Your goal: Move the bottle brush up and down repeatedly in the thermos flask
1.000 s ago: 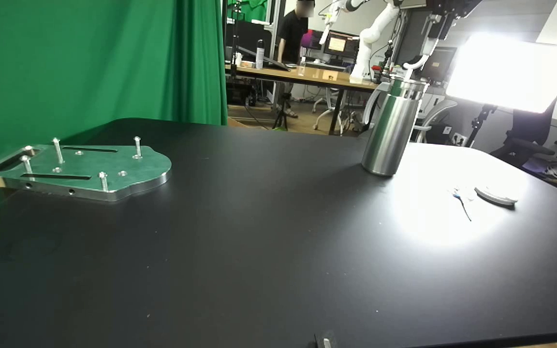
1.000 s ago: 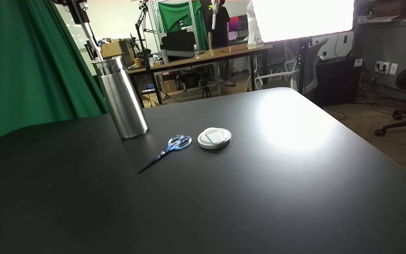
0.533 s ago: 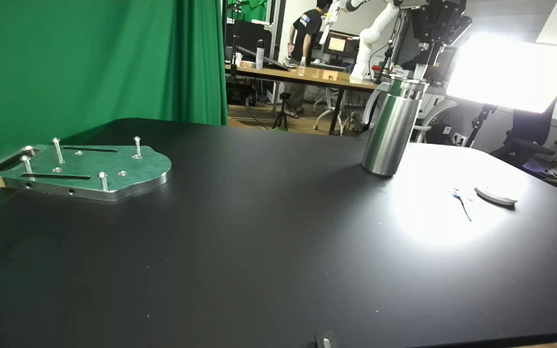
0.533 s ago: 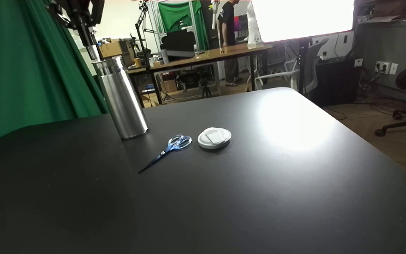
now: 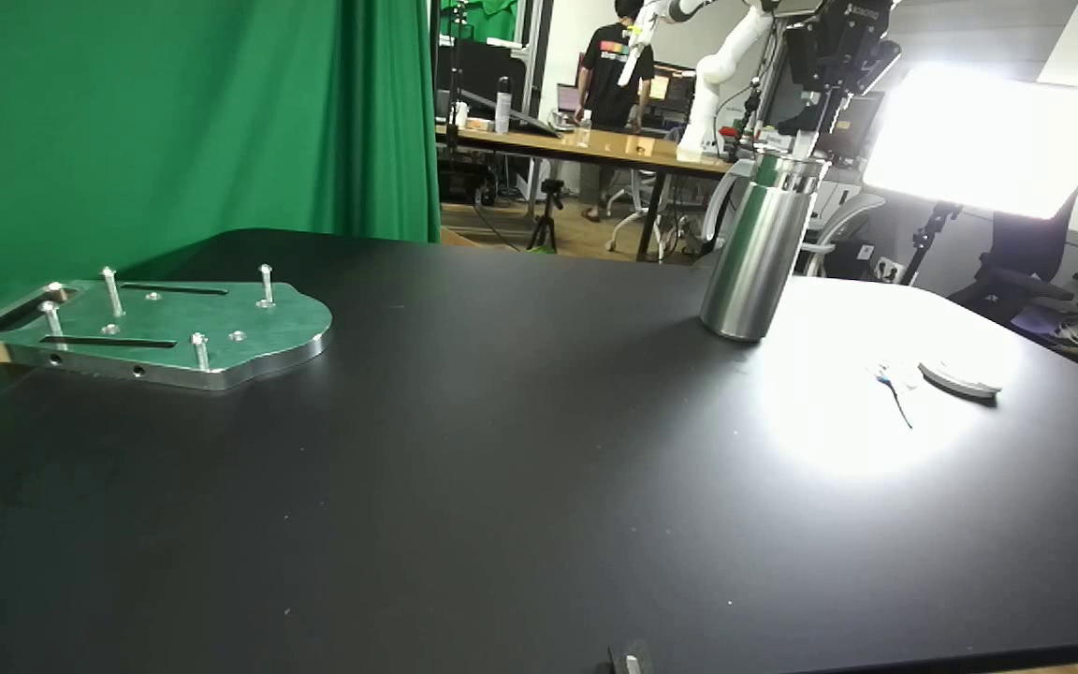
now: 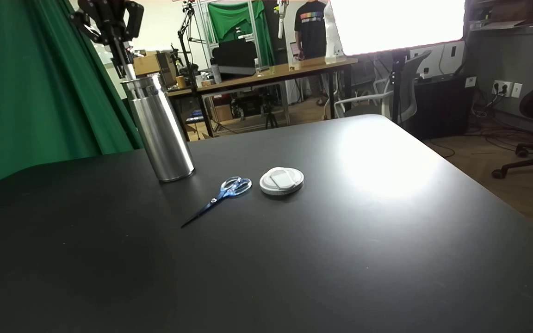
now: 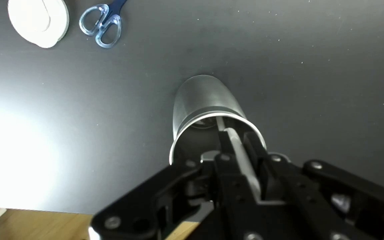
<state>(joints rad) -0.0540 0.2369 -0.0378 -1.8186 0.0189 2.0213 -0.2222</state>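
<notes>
Brush (image 7: pixel 240 151) is pinched by its handle in my jaws, lower end inside the thermos flask (image 6: pixel 160 132). Flask stands upright on the table (image 6: pixel 294 259), I'm guessing so I can pump straight up and down.

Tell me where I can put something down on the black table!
There's a wide bare patch of black table between the studded metal plate and the thermos flask. Another lies past the white lid, away from the scissors. It's crowded over the flask's mouth, where the tool holds the bottle brush.
</notes>
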